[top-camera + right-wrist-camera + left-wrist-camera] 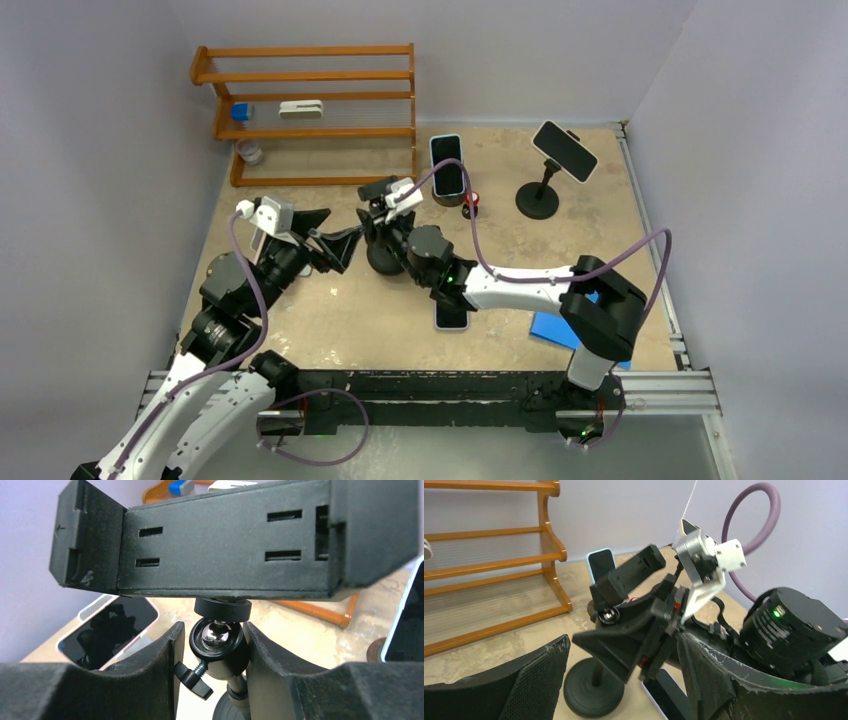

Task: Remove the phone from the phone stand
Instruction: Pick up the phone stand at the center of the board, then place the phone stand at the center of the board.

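Between the right fingers (150,670) sits the ball joint of the phone stand (220,535). They are narrowed to its width, the one at the view's right touching it and the other just beside it. Above them the stand's cradle holds nothing, and its long axis runs level across the right wrist view with one clamp end drawn out at the left. The left fingers (524,680) are spread wide and hold nothing, facing the stand's stem from the left.

The phone (452,318) lies flat on the tabletop (330,320), near and to the right of the stand's round base, under the right forearm. Only its near end shows from above. Its long axis appears to run near-to-far, and the far end is hidden by the arm. The left wrist view shows one pale edge of it just beside the base.

The right wrist view shows a second phone (107,630), dark screen up, at its left. In the top view its pale edges show under the left gripper.

Bare tabletop lies open left of the phone, and a blue flat item (555,330) lies to its right. Two mounted phones, a pale-blue one (447,165) and a black one (565,150), stand farther back. A wooden rack (310,125) fills the far left corner.
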